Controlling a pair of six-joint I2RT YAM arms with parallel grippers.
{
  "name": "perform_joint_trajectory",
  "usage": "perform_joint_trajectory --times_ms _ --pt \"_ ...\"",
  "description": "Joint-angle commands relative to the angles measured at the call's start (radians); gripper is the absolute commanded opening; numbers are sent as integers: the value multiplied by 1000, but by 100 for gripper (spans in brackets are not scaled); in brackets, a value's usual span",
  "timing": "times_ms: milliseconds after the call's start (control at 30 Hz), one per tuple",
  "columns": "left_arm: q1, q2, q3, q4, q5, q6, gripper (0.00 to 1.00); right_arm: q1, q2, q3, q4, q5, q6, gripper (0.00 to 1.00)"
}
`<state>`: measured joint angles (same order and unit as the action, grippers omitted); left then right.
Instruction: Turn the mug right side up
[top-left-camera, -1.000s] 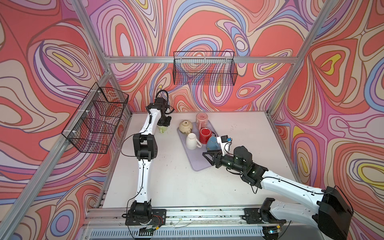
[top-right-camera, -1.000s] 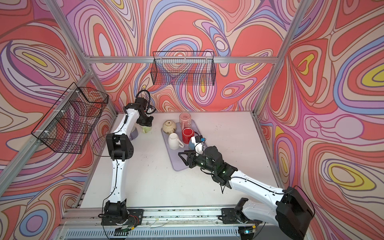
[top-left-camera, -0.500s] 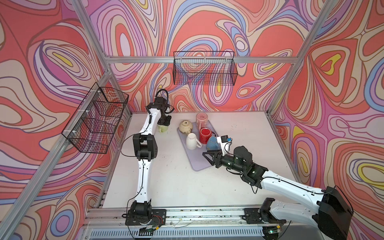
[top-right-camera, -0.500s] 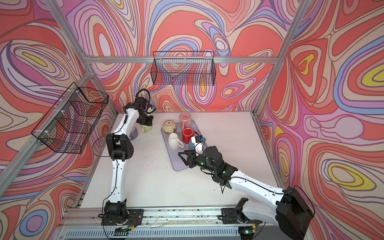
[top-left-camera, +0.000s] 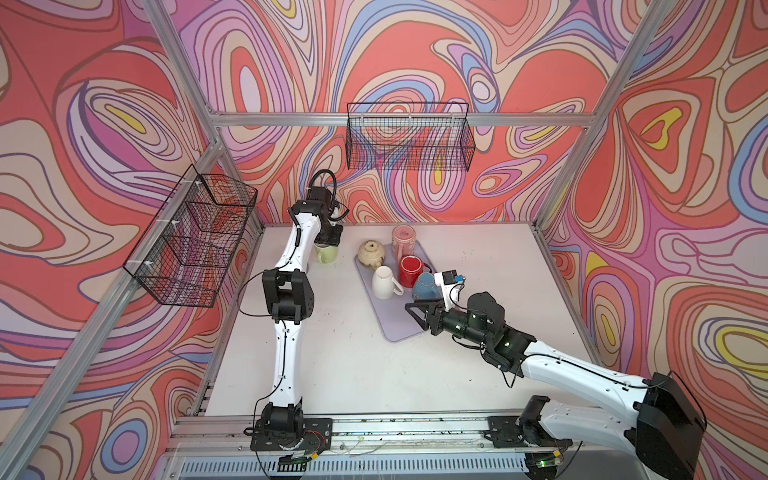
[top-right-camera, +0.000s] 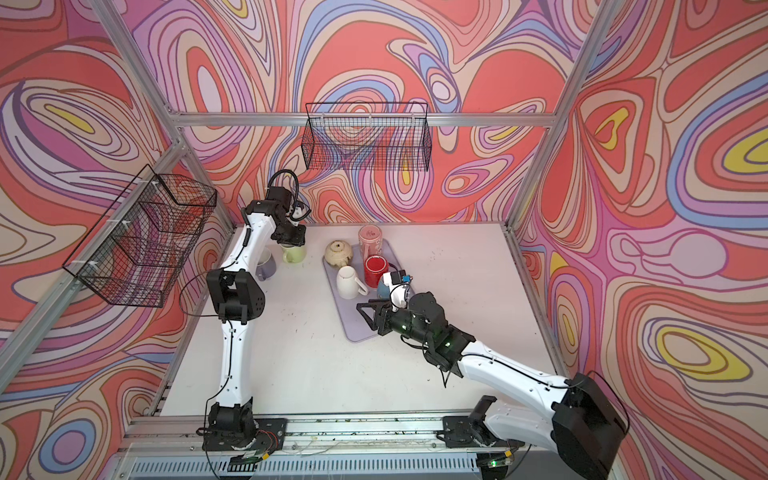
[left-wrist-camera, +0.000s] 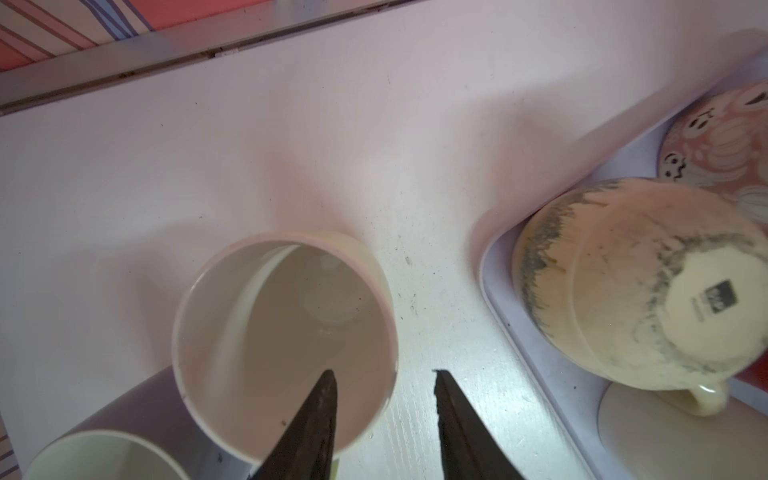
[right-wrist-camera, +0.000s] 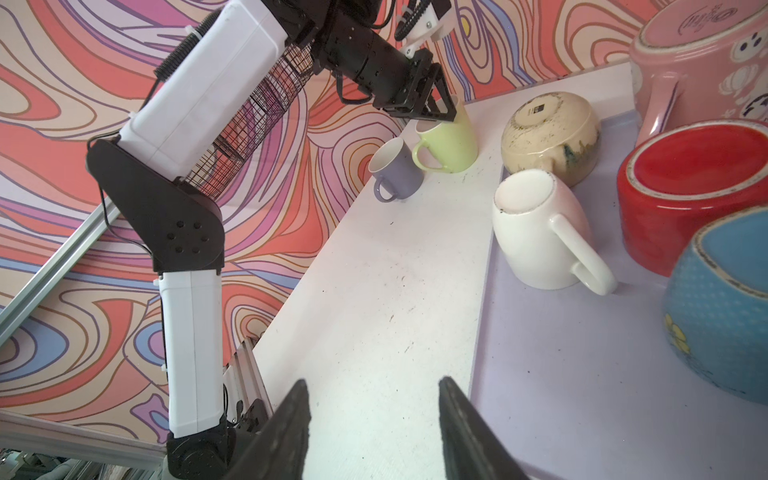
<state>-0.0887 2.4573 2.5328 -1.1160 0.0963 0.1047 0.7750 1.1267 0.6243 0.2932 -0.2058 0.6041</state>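
At the front edge of the tray, the right gripper is hovering, jaws parted and empty. Just off the tray's far left corner the green mug is standing upright, axis vertical. The left gripper is straddling its rim from above, jaws spread clear of the wall, so leaving is likely a straight lift

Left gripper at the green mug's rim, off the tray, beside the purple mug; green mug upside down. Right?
No: the green mug is right side up; the left wrist view looks into its open mouth. Left gripper, tray and purple mug are as stated.
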Motion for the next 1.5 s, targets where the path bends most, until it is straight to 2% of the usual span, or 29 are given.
perform_joint_trajectory --times_ms 0,200,300,433,600,733,900,1033,1167,1467 --pt "-17 -91 32 -22 -1 15 43 7 -23 10 -60 55 -13 51" --pt "-47 -207 8 -27 -2 21 43 -7 -24 86 -251 195 -23 48" --pt "-77 -305 -61 -5 -21 28 43 -65 -15 121 -332 217 0 44" --pt "-119 -494 -274 94 -24 20 43 -197 -7 136 -383 167 26 38" --pt "-154 -728 -549 212 23 -26 41 -269 78 222 -488 171 -49 35" --pt "-214 -911 -777 308 38 -87 37 -366 163 272 -524 132 -61 26" --pt "-332 -1160 -1142 518 4 -116 35 -409 294 322 -538 152 -109 13" --pt "-384 -1308 -1374 671 25 -102 34 -409 392 352 -544 163 -150 12" --pt "-452 -1375 -1468 719 0 -74 35 -409 440 349 -519 177 -161 11" --pt "-453 -1348 -1463 716 21 -120 35 -404 520 314 -441 148 -146 11"
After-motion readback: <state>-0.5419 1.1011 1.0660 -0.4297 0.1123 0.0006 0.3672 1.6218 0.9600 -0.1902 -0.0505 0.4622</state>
